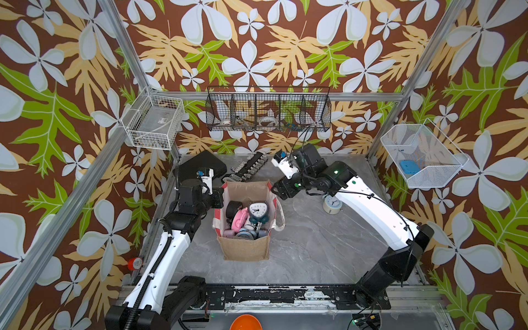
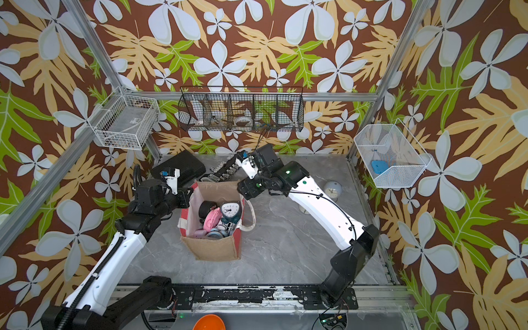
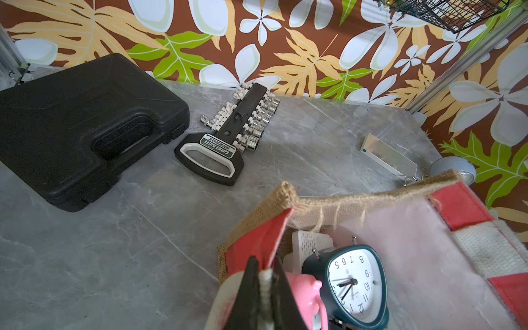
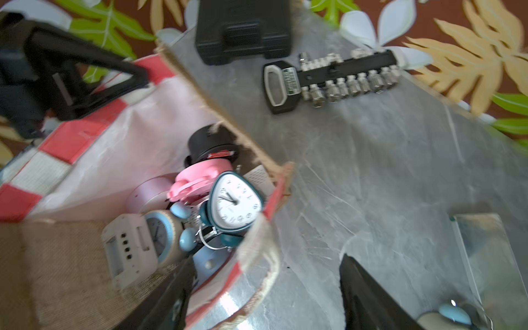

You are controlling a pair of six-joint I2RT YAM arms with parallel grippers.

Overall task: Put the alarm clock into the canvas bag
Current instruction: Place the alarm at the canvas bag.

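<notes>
Clock sits dial-up in canvas bag, twelve toward base rail.

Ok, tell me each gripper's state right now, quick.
Left gripper: shut on the canvas bag, pinching its rim.
Right gripper: open, holding nothing, near the bag's rim.

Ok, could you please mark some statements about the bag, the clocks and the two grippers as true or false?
1. The teal alarm clock lies inside the canvas bag. True.
2. The black case stands open. False: the black case is closed.
3. The left gripper has its jaws shut on the canvas bag's rim. True.
4. The right gripper holds the pink clock. False: its jaws are open and empty; the pink clock lies in the bag.
5. No clock stands on the table. False: a round clock stands there, beside the right arm.
</notes>
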